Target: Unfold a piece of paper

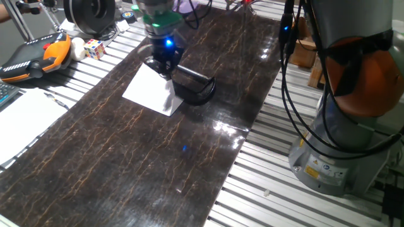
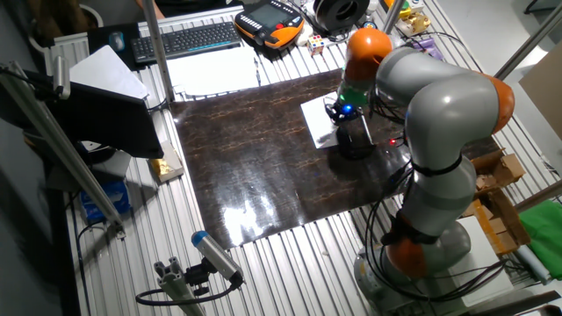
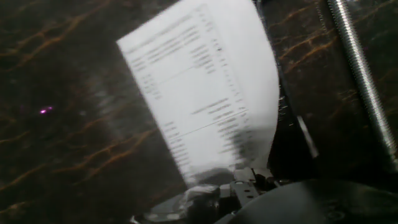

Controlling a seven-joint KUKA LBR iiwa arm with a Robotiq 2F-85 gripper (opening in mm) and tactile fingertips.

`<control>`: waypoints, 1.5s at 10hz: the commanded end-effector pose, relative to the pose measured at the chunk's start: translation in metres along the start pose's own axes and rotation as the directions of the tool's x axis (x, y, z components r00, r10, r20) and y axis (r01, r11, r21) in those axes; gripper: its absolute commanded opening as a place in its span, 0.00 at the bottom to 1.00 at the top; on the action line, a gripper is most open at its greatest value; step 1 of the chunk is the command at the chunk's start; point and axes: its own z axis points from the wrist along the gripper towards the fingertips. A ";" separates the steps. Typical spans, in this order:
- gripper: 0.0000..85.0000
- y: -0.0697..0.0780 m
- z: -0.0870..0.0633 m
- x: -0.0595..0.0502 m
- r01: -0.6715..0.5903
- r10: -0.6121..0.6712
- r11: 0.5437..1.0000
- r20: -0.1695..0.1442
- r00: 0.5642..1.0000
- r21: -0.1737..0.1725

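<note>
The piece of paper point(image 1: 148, 92) is a white sheet on the dark mat, also seen in the other fixed view point(image 2: 317, 119). In the hand view the paper point(image 3: 199, 87) fills the middle, shows faint print, and its right side curls up off the mat. My gripper point(image 1: 163, 68) stands over the sheet's far corner, lit blue, and also shows in the other fixed view point(image 2: 342, 112). In the hand view my gripper point(image 3: 233, 183) meets the paper's near edge and looks shut on it.
A black curved-handled tool point(image 1: 196, 86) lies right beside the paper and gripper. An orange-black pendant point(image 1: 35, 57), a puzzle cube point(image 1: 95, 48) and a larger white sheet point(image 1: 19, 120) sit left of the mat point(image 1: 126, 164). The robot base point(image 1: 341, 139) stands at the right.
</note>
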 end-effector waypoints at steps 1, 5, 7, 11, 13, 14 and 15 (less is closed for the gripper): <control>0.01 0.008 -0.002 0.004 -0.004 0.004 1.000 -0.003 1.000 -0.005; 0.01 0.043 -0.015 0.025 -0.046 0.046 0.999 -0.023 0.999 -0.012; 0.01 0.056 -0.016 0.037 -0.054 0.054 0.998 -0.027 0.998 -0.011; 0.04 0.080 -0.004 0.059 -0.135 0.135 0.991 -0.009 0.991 -0.005; 0.06 0.082 -0.003 0.061 -0.146 0.146 0.989 -0.014 0.989 -0.009; 0.07 0.082 -0.003 0.060 -0.144 0.144 0.990 -0.016 0.989 -0.008; 0.07 0.082 -0.003 0.060 -0.133 0.133 0.991 -0.022 0.991 -0.011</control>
